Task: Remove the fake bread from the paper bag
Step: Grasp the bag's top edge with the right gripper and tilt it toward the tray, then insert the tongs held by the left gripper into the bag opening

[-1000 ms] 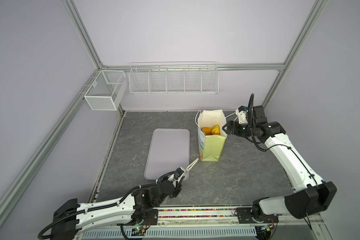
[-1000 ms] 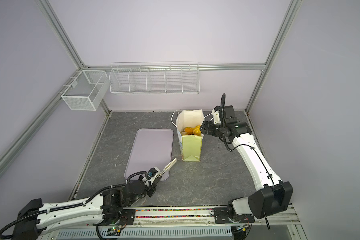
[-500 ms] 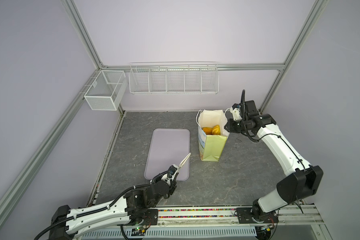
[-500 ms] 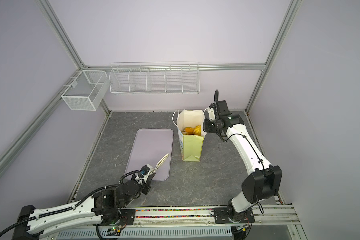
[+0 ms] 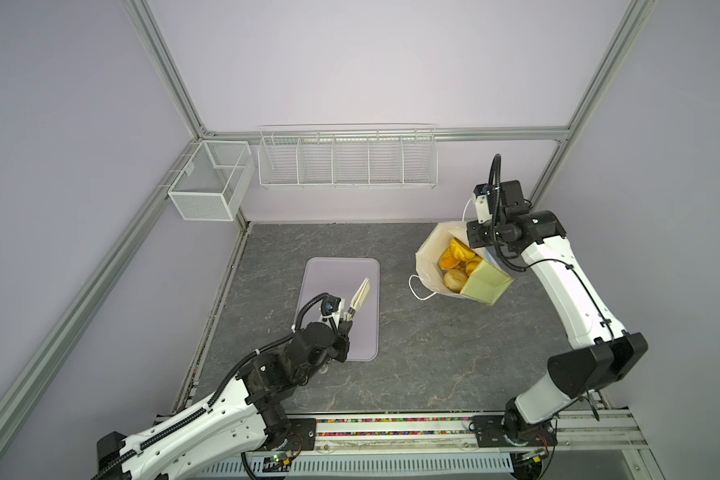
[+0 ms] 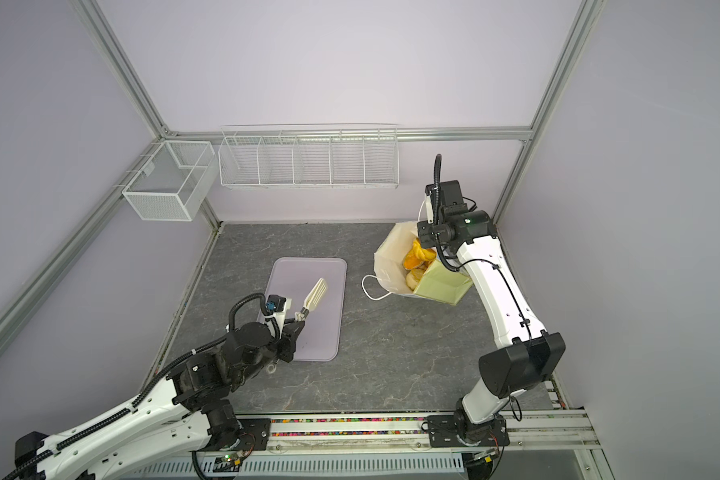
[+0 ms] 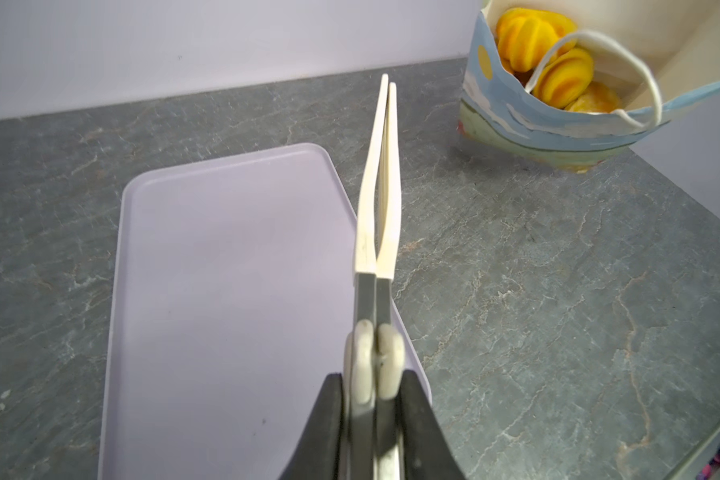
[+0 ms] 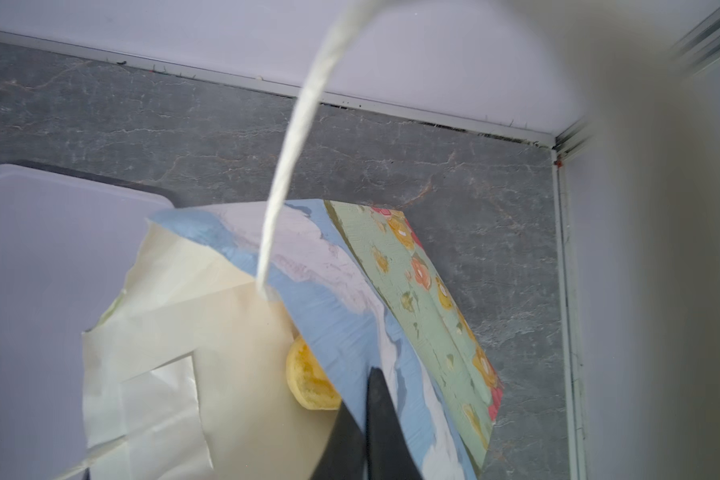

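Pinches the paper bag's blue wall with the right gripper, jaws closed tight on it. Clamps one pair of cream-tipped tongs in the left gripper, jaws narrow, above the single lavender tray. Shows perhaps four pieces of fake bread, all inside the one tilted bag, right of the tray.

Bright, even light from above fills both top views — the grey marbled bench carries only faint, soft shadows under the white robot arms, and the aluminium frame posts splay toward the edges. The left wrist view shows the cream plastic tongs crisply, the sky-printed paper bag slightly smeared. In the right wrist view a white cord handle looms badly blurred.
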You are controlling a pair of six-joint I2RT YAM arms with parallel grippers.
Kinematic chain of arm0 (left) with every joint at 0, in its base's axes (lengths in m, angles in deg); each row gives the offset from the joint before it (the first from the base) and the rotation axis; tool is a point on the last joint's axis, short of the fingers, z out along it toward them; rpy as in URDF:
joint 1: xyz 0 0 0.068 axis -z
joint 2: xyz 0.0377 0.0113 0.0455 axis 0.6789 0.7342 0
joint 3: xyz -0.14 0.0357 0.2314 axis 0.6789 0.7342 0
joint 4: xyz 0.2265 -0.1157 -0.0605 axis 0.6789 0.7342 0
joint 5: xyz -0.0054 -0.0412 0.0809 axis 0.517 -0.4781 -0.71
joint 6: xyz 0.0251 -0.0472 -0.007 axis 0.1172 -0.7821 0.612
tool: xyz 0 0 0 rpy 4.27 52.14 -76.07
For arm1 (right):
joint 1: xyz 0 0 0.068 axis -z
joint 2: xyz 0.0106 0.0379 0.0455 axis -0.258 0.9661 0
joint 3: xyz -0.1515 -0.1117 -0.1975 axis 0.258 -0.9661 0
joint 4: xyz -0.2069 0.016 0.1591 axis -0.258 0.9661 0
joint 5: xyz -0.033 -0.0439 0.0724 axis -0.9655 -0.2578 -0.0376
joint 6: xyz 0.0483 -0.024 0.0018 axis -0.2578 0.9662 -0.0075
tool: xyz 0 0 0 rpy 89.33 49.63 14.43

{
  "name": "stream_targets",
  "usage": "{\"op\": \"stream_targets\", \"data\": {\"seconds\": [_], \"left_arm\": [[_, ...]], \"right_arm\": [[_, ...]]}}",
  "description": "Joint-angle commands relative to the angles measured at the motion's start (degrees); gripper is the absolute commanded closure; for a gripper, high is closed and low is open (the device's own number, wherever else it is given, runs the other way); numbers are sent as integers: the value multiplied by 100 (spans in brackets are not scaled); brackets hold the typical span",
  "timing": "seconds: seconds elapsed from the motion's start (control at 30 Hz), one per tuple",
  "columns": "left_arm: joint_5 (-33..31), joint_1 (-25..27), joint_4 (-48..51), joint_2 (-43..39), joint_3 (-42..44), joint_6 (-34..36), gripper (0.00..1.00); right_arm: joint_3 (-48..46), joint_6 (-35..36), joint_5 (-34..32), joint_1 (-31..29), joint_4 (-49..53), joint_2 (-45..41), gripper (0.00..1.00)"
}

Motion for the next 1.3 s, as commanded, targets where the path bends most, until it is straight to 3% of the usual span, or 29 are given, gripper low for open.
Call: {"op": "stream_targets", "data": {"seconds": [0.0, 0.23, 0.4, 0.67, 0.8, 1.0, 1.27], "left_arm": [[584, -116, 294, 54, -277, -330, 100], [596, -139, 837, -103, -634, -150, 100], [667, -143, 1590, 265, -1365, 408, 100], [1683, -138, 1847, 692, -1877, 1024, 100], [2051, -34, 1804, 773, -1784, 978, 100], [2002, 579, 1174, 1042, -1648, 463, 98], [1703, 605, 567, 1921, -1760, -276, 85]], "right_arm": [[-627, 606, -393, -261, -999, -544, 93], [-3341, 1023, -607, -971, -2438, -2039, 93], [-4282, 905, -602, -1526, -2837, -2685, 93], [-4316, 379, -845, -2284, -2802, -2686, 93], [-4096, 97, -980, -2387, -2555, -2451, 93], [-4056, -96, -896, -2487, -2596, -2420, 93], [-4019, -183, -877, -2491, -2613, -2357, 93]]}}
